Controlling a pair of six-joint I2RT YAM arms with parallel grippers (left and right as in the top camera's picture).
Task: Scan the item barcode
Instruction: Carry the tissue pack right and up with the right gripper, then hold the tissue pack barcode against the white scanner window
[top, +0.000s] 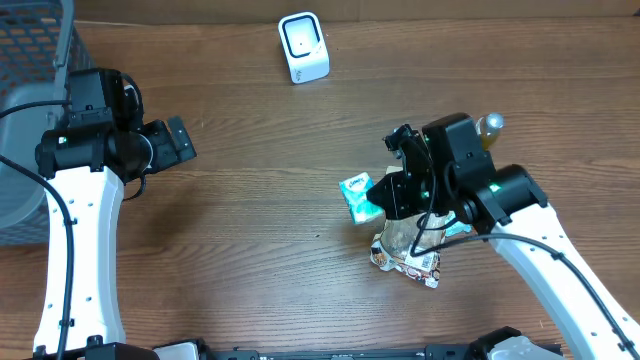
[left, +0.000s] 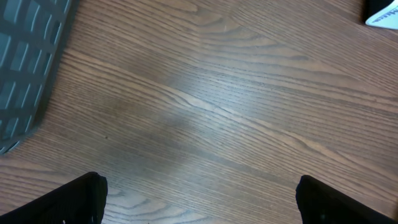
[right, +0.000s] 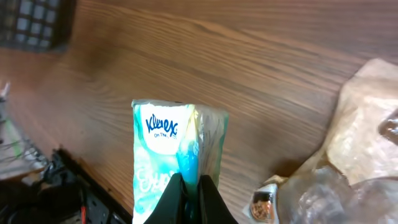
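Pinched between the tightly closed fingers of the right gripper is the Kleenex tissue pack, just beside a clear snack bag. The pickup looks done. Next, the pack must be carried to the scanner, well ahead and left of this gripper, with its barcode facing the scanner, while the left gripper hangs spread wide, empty.

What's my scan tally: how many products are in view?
4: teal-white Kleenex tissue pack in right gripper; clear crinkly plastic bag under that arm; amber bottle behind it; another teal pack right of the bag. Others may be hidden.
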